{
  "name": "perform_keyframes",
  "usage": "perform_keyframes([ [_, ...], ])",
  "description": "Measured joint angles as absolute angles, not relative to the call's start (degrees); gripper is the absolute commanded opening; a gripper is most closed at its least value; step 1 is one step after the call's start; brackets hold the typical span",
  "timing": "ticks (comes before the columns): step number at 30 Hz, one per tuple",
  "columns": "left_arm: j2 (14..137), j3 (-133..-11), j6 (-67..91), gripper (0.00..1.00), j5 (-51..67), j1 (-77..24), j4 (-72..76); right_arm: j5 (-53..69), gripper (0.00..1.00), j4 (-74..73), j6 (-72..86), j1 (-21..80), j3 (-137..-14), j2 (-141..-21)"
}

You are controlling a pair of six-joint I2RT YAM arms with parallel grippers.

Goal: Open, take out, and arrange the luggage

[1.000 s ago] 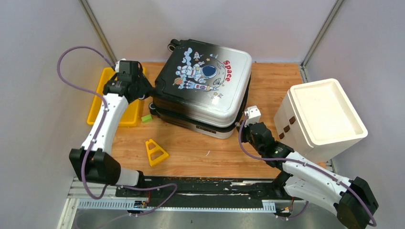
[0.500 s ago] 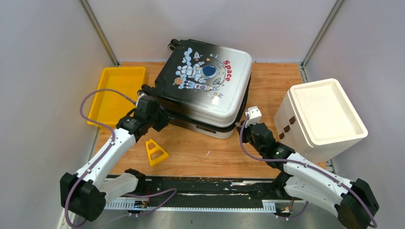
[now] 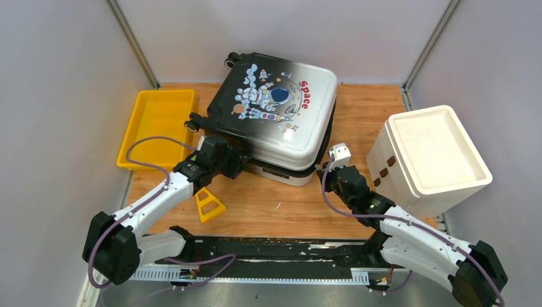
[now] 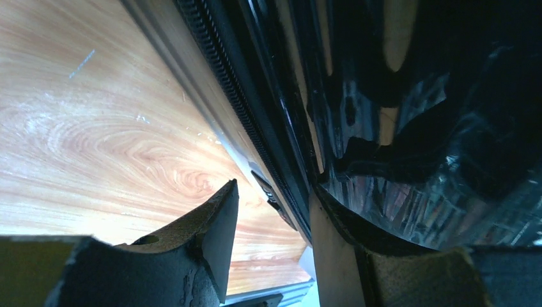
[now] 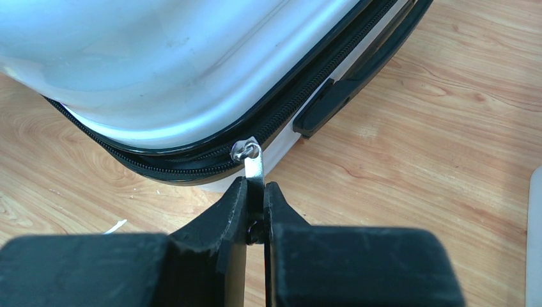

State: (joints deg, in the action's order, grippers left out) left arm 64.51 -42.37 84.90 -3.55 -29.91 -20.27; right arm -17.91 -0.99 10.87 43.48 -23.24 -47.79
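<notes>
The luggage (image 3: 275,115) lies flat at the table's back centre, astronaut print up, wheels at the far left. Its upper shell sits slightly askew on the lower one. My right gripper (image 3: 332,167) is at the front right corner. In the right wrist view this gripper (image 5: 255,185) is shut on the silver zipper pull (image 5: 254,167), next to the black side handle (image 5: 358,83). My left gripper (image 3: 233,163) is at the front left edge. Its jaws (image 4: 273,192) stand apart along the zipper band (image 4: 217,57), one finger (image 4: 332,256) against the dark shell, wood showing between them.
A yellow tray (image 3: 156,125) sits at the back left. A yellow triangular piece (image 3: 208,204) lies on the wood under the left forearm. A white rectangular bin (image 3: 434,157) stands at the right edge, close to the right arm.
My left arm has swung from over the yellow tray down and right to the luggage's front left edge. The right gripper has kept its hold on the zipper pull.
</notes>
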Motion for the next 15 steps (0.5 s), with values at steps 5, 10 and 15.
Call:
perform_keyframes([
  [5, 66.08, -42.37, 88.68, 0.45, -4.43, -31.57, -19.66, -17.93, 0.00, 0.14, 10.70, 43.48, -22.55, -47.79],
  [10, 66.57, -42.37, 91.85, 0.44, -5.58, -32.62, -19.27, -17.91, 0.00, 0.82, 10.31, 43.48, -22.31, -47.77],
  [15, 68.01, -42.52, 94.21, 0.39, -6.26, -33.04, -18.20, -17.91, 0.00, 1.19, 10.00, 43.48, -21.80, -47.77],
])
